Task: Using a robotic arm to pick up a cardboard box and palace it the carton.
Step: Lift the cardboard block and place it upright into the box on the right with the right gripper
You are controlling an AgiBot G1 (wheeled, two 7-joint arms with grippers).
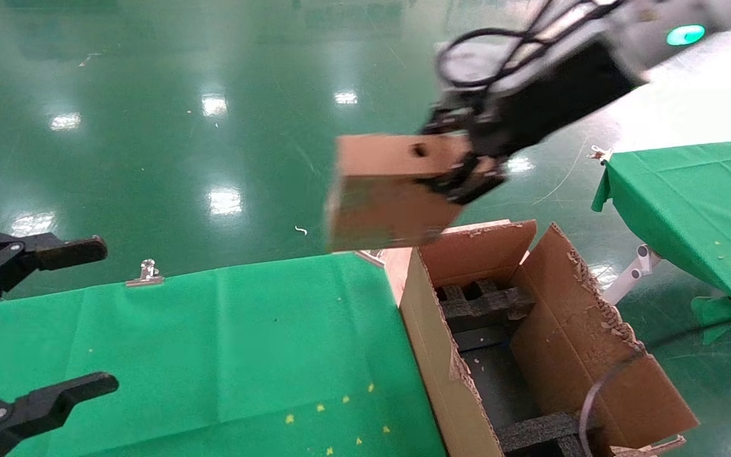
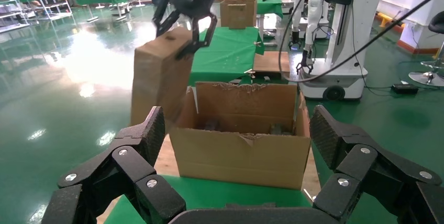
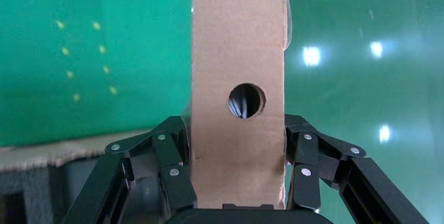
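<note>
My right gripper (image 1: 467, 168), on the white robotic arm (image 1: 657, 32) with a green light, is shut on the small brown cardboard box (image 1: 388, 190). It holds the box in the air, just beyond the far left corner of the carton (image 1: 600, 381). The box's round hole faces up (image 3: 246, 100) and my fingers (image 3: 173, 171) clamp its two sides. The large carton stands open with ragged flaps and black foam inserts (image 1: 486, 301) inside. In the left wrist view the carton (image 2: 241, 150) stands straight ahead, with the held box (image 2: 159, 77) above its left side. My left gripper (image 1: 54, 317) is open and empty at the near left.
A table with green cloth (image 1: 226, 355) lies left of the carton, with a metal clip (image 1: 145, 273) on its far edge. A second green-covered table (image 1: 702, 203) stands at the right. The floor is glossy green. Another robot base (image 2: 340, 35) stands far behind.
</note>
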